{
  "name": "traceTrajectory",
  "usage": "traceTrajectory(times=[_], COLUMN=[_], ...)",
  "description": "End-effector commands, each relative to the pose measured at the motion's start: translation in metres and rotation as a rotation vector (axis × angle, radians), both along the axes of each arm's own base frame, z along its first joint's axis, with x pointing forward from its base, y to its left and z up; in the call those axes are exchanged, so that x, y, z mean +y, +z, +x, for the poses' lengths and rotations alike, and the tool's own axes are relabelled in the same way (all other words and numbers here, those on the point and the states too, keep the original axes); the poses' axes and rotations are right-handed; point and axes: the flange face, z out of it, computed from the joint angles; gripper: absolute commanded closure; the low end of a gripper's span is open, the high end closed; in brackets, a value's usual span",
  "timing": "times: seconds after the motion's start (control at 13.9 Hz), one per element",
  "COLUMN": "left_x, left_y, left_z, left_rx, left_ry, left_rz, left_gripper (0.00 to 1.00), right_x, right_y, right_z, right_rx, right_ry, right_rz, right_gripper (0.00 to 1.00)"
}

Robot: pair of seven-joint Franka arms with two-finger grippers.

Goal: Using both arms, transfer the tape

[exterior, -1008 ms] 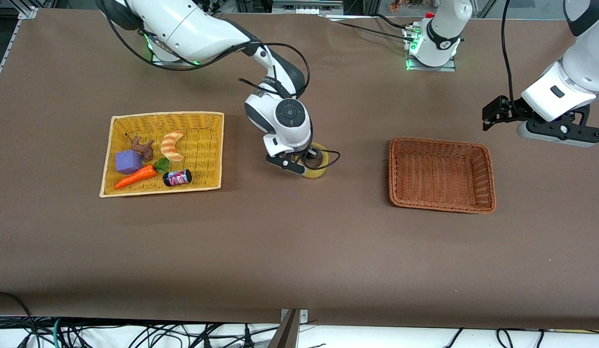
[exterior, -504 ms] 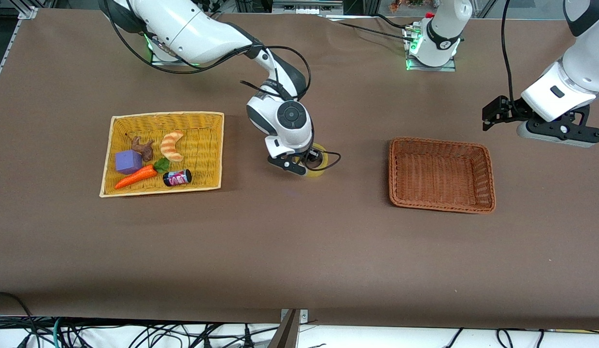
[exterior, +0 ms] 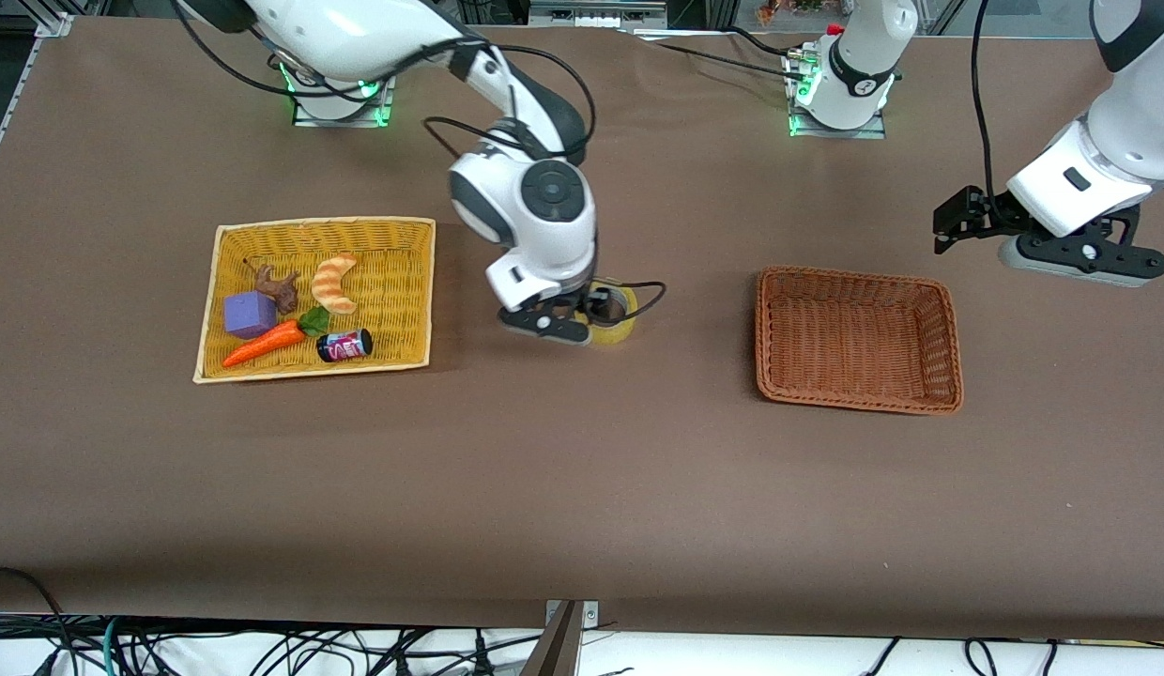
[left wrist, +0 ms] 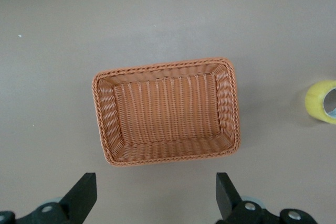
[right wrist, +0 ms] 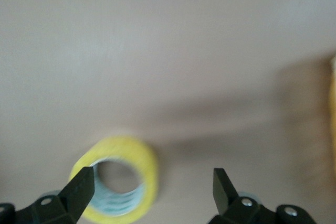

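The tape (exterior: 616, 323) is a yellowish ring lying flat on the brown table between the two baskets. My right gripper (exterior: 556, 323) hangs just above it, open and holding nothing. In the right wrist view the tape (right wrist: 137, 160) lies under one fingertip (right wrist: 80, 184), off the middle of the gripper (right wrist: 152, 187). My left gripper (exterior: 1075, 255) waits up in the air over the table at the left arm's end, open and empty (left wrist: 156, 195). The tape also shows at the edge of the left wrist view (left wrist: 317, 100).
An empty brown wicker basket (exterior: 854, 277) stands toward the left arm's end, also in the left wrist view (left wrist: 163, 67). A yellow basket (exterior: 324, 225) toward the right arm's end holds a toy croissant (exterior: 333, 282), a carrot, a purple block and a small can.
My right hand has risen and shifted a little toward the right arm's end. The tape stays on the table. The left arm has barely moved.
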Motion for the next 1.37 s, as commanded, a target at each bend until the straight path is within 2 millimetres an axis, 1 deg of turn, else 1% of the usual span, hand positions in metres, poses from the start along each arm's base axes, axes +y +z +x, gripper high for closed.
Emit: traceTrajectory(times=[0.0,0.14,0.22,0.29,0.36,0.43,0.5,0.58,0.65,0.72,0.79,0.86,0.94,1.01,1.08,1.15,1.22,1.3], left_x=[-0.041,-0.075,-0.090,-0.110,-0.126,-0.139,-0.160,-0.182,-0.200,-0.213,-0.229,-0.248,-0.267,-0.289,-0.300,-0.313,-0.326,-0.337], left_y=[-0.005,-0.018,-0.029,-0.037,-0.049,-0.075,-0.087,-0.097,-0.115,-0.132,-0.153,-0.182,-0.206,-0.230,-0.254,-0.280,-0.307,-0.320], left_z=[-0.001,-0.002,-0.001,-0.003,-0.004,0.001,0.005,0.014,0.018,0.019,0.019,0.019,0.017,0.011,0.010,0.005,-0.001,-0.005], left_rx=[0.026,0.050,0.068,0.080,0.093,0.131,0.125,0.099,0.107,0.113,0.108,0.101,0.099,0.098,0.096,0.103,0.107,0.095], left_ry=[-0.078,-0.142,-0.167,-0.192,-0.189,-0.152,-0.131,-0.116,-0.097,-0.082,-0.088,-0.109,-0.137,-0.168,-0.182,-0.201,-0.222,-0.235], left_rz=[0.017,0.020,0.022,0.026,0.031,0.045,0.050,0.047,0.046,0.053,0.051,0.043,0.039,0.036,0.032,0.033,0.032,0.024], left_gripper=[0.00,0.00,0.00,0.00,0.00,0.00,0.00,0.00,0.00,0.00,0.00,0.00,0.00,0.00,0.00,0.00,0.00,0.00], right_x=[-0.118,-0.204,-0.249,-0.296,-0.335,-0.386,-0.438,-0.455,-0.460,-0.474,-0.482,-0.493,-0.499,-0.498,-0.497,-0.501,-0.506,-0.511], right_y=[0.055,0.085,0.097,0.116,0.138,0.160,0.179,0.193,0.198,0.200,0.210,0.221,0.230,0.243,0.242,0.245,0.249,0.251], right_z=[0.058,0.087,0.098,0.103,0.103,0.101,0.095,0.084,0.071,0.059,0.049,0.040,0.030,0.015,-0.001,-0.015,-0.021,-0.022], right_rx=[0.014,0.028,0.054,0.077,0.076,0.065,0.059,0.059,0.064,0.069,0.059,0.053,0.034,0.021,0.032,0.034,0.031,0.030], right_ry=[0.138,0.170,0.189,0.208,0.231,0.235,0.235,0.266,0.263,0.236,0.223,0.204,0.191,0.188,0.183,0.174,0.168,0.163], right_rz=[-0.049,-0.070,-0.038,0.027,0.094,0.120,0.123,0.128,0.109,0.095,0.087,0.082,0.077,0.067,0.067,0.063,0.062,0.064], right_gripper=[0.00,0.00,0.00,0.00,0.00,0.00,0.00,0.00,0.00,0.00,0.00,0.00,0.00,0.00,0.00,0.00,0.00,0.00])
